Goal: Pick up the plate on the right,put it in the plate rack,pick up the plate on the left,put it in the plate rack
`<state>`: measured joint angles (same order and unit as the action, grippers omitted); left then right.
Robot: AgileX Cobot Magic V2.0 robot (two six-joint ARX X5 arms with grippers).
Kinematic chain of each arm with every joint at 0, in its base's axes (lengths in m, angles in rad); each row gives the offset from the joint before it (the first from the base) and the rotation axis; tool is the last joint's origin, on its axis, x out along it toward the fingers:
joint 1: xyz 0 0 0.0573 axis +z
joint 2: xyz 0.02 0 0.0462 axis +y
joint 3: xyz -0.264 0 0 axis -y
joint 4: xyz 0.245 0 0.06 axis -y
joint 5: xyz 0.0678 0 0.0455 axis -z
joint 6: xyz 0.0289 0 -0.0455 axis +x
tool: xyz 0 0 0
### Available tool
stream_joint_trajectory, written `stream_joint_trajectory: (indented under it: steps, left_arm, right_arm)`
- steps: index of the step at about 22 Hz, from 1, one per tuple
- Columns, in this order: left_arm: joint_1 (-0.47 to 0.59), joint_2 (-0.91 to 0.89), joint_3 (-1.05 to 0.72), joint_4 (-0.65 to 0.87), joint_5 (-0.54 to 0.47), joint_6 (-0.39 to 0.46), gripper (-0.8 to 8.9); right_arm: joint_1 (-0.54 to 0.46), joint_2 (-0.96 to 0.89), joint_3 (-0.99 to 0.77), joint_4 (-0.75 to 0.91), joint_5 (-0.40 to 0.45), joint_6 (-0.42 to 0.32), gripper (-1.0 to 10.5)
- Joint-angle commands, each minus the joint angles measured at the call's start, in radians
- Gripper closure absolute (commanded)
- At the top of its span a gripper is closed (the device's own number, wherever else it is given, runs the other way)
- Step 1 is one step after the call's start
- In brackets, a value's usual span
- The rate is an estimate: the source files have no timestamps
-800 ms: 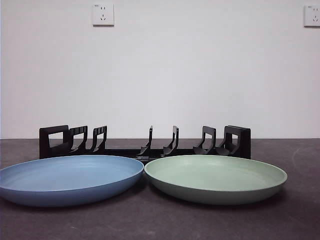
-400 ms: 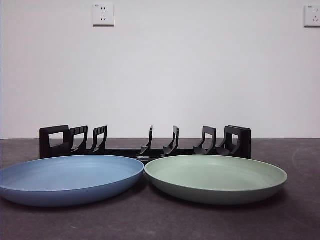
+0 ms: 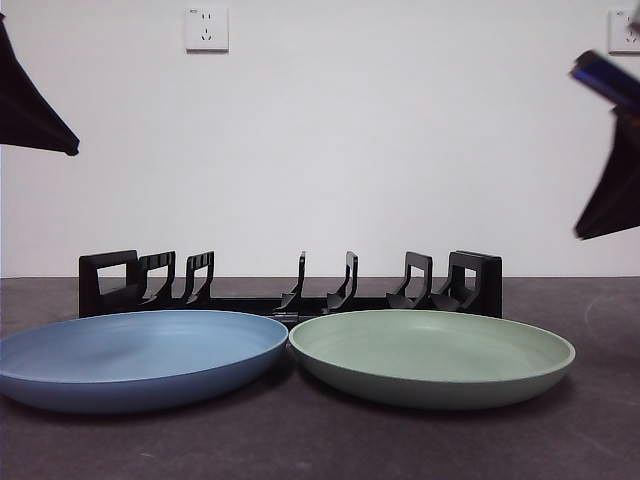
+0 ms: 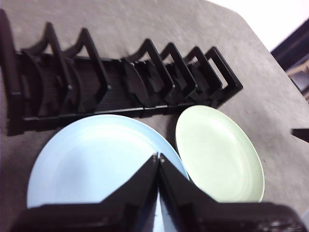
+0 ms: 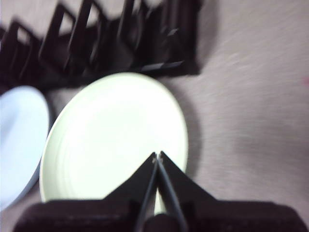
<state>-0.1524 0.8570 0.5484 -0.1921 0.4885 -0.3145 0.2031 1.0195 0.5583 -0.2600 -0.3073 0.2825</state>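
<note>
The plate rack (image 3: 290, 285) runs crosswise behind both plates. The blue plate (image 3: 140, 358) lies left, the green plate (image 3: 432, 356) right, rims nearly touching. The right gripper (image 5: 157, 158), jaws closed and empty, hangs above the green plate's near rim, nearer than the left gripper (image 4: 158, 157), likewise closed, over blue.

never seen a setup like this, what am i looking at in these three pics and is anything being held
This is a two-armed robot at a dark table. One picture looks level across the table; the other two come from cameras on each arm's wrist, looking down past its own end effector.

On the table lie a blue plate and a green plate side by side, with a black plate rack behind them, empty.

The left end effector hangs over the blue plate, the right end effector over the green one. Both are shut and hold nothing. In the level view they show only as dark shapes at the upper corners.
</note>
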Motion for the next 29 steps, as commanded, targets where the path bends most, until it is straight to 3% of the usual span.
stream_joint_trajectory:
  steps: [1,4,14,16,19,21,23,27,29]
  left_arm:
    - [-0.01,0.02,0.003,0.003,0.013,0.027,6.46]
    - [-0.011,0.024,0.003,0.004,0.011,0.027,5.62]
    - [-0.03,0.116,0.145,-0.061,-0.002,0.098,5.61]
    - [-0.048,0.144,0.163,-0.063,-0.018,0.11,5.61]
    - [-0.072,0.173,0.169,-0.06,-0.019,0.124,5.61]
    - [-0.085,0.175,0.169,-0.06,-0.023,0.136,5.61]
    - [-0.094,0.175,0.169,-0.056,-0.024,0.143,5.61]
    - [-0.125,0.175,0.18,-0.059,-0.008,0.267,5.61]
    - [-0.167,0.175,0.209,-0.098,0.008,0.374,5.61]
  right_arm:
    - [0.0,0.099,0.048,-0.002,-0.034,-0.05,7.6]
    - [0.0,0.197,0.097,-0.01,-0.032,-0.069,7.3]
    - [0.0,0.44,0.122,0.028,-0.035,-0.073,7.3]
    - [0.0,0.469,0.122,0.033,-0.035,-0.072,8.2]
    - [0.0,0.49,0.122,0.031,-0.035,-0.063,8.5]
    - [0.0,0.49,0.122,0.031,-0.035,-0.055,9.6]
    - [0.0,0.49,0.122,0.031,-0.035,-0.049,9.6]
    - [0.0,0.454,0.156,-0.055,-0.035,-0.044,9.6]
    - [0.0,0.412,0.184,-0.108,-0.035,-0.044,9.6]
